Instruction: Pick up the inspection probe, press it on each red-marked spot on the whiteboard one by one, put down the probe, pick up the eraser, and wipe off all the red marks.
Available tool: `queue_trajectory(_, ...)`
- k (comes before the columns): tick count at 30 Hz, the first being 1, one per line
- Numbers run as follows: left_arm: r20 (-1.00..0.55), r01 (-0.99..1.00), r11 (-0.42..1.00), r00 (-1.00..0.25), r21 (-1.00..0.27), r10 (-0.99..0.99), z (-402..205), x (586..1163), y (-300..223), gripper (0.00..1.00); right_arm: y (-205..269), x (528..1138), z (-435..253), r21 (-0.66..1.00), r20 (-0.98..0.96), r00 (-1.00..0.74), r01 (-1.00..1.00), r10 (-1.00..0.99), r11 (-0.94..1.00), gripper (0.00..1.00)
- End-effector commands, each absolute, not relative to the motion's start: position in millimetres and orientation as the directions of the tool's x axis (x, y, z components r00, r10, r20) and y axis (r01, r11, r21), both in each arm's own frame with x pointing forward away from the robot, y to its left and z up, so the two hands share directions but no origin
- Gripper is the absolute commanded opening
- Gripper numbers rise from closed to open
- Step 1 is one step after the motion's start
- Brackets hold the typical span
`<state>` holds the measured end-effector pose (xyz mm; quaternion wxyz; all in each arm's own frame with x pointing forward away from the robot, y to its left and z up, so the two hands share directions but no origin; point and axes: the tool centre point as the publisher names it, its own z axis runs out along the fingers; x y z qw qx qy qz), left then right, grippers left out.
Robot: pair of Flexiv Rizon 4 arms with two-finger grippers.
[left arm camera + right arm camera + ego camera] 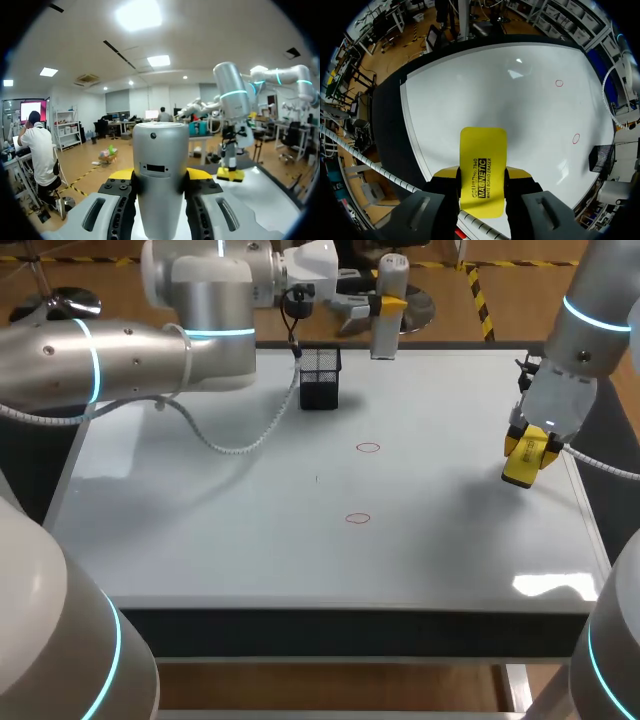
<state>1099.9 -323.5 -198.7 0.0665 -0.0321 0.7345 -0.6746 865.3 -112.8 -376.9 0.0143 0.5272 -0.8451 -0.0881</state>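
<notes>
The right tool (pixel 528 447) clamps the yellow eraser (pixel 482 165) lengthwise, seemingly just above the whiteboard's (pixel 200 520) right edge, with the far red mark (pixel 368 447) and the near red mark (pixel 358 518) lying leftward near the middle, while the left tool (pixel 160 176) grips the probe (pixel 160 165) upright.

The middle of the whiteboard tabletop (pixel 250 540) lies open around both red marks (pixel 368 448), with bare surface between them and toward the near edge. At the far side a black mesh basket (pixel 320 377) stands in the way. The left arm (pixel 130 355) spans the far left corner, its coiled cable (pixel 240 445) sagging low over the board. The right claw (pixel 525 458), clamped on the eraser (pixel 483 150), hangs by the right edge, well apart from the marks.
</notes>
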Motion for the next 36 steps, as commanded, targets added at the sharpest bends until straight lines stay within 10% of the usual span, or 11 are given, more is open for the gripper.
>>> queue_trajectory(1, -0.051, 0.04, 0.091, -0.99, -0.995, -0.128, -198, 1104, -325, 0.0, -113, 866, -377, 0.162, -0.066, -0.442, -0.89, -0.895, 0.427, 0.0)
queue_trajectory(22, -0.051, 0.04, 0.091, -0.99, -0.995, -0.128, -198, 1104, -325, 0.0, -113, 866, -377, 0.162, -0.066, -0.442, -0.89, -0.895, 0.427, 0.0)
queue_trajectory(36, -0.051, 0.04, 0.091, -0.99, -0.995, -0.128, -198, 1104, -325, 0.0, -1, 896, -381, 0.203, 0.004, -0.2, -0.959, -0.98, 0.197, 0.0)
